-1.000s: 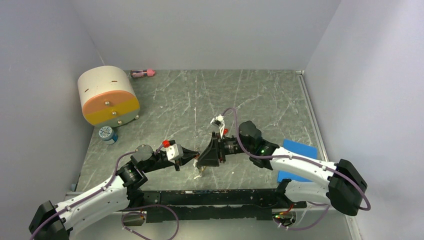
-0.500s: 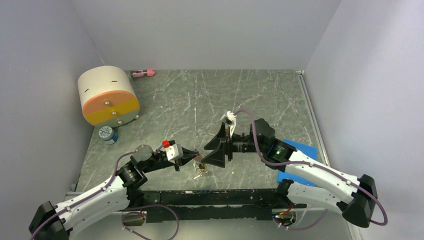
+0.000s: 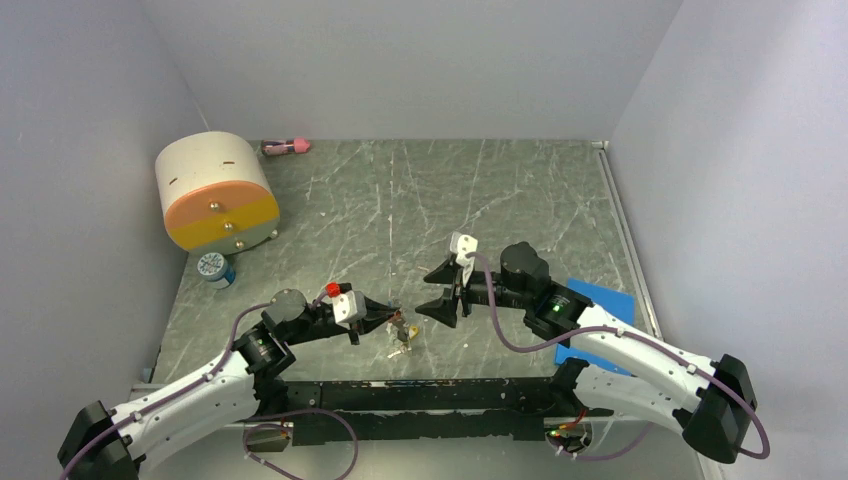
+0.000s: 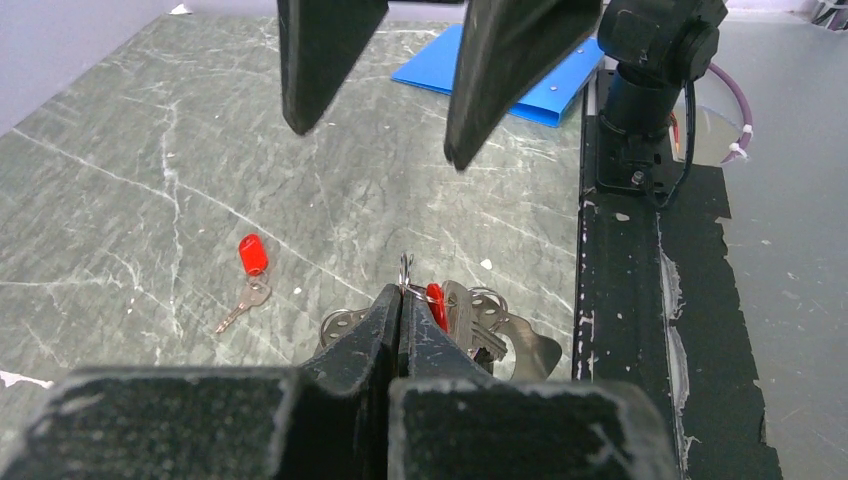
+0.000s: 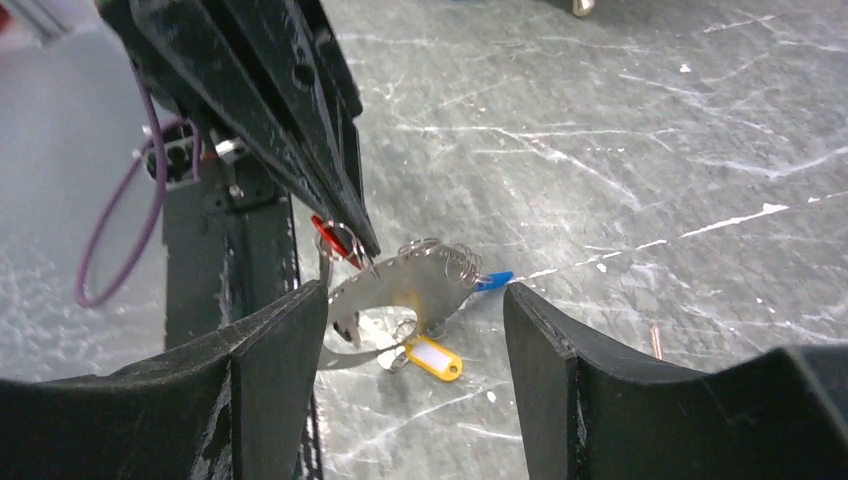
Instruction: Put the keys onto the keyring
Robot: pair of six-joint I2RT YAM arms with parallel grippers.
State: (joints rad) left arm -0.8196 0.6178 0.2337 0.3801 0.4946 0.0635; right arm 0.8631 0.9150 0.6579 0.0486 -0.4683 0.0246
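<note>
Near the robot's edge of the surface (image 3: 520,200), the left gripper (image 4: 400,300) has its fingers clenched on the thin wire loop of the keyring (image 5: 410,285). The pale toothed plate trails below, with 1 red-headed key (image 5: 328,236), a yellow tag (image 5: 432,357) and a blue tag (image 5: 494,281) bunched against it. Just beyond, at 2 o'clock from those fingertips in the top view, the right gripper (image 3: 424,292) has its fingers spread wide, grasping nothing. Farther out, at 10 o'clock from the left fingertips in the left wrist view, a loose red-headed key (image 4: 250,268) lies flat on the surface, apart from the bunch. A blue pad (image 3: 600,300) sits at 3 o'clock, and a cream-and-orange drum (image 3: 215,190) far back at 10 o'clock.

The keys look light, stiff and slick, and the bunch will likely swing when moved. The loose key's plastic head is probably the best hold, being thicker than the blade lying against the surface. The springy ring wire is best pinched close to its split. That split cannot be made out, nor how many keys already hang there. The left fingers hide part of the plate, and whether it touches the surface is unclear. No brass key can be picked out.
</note>
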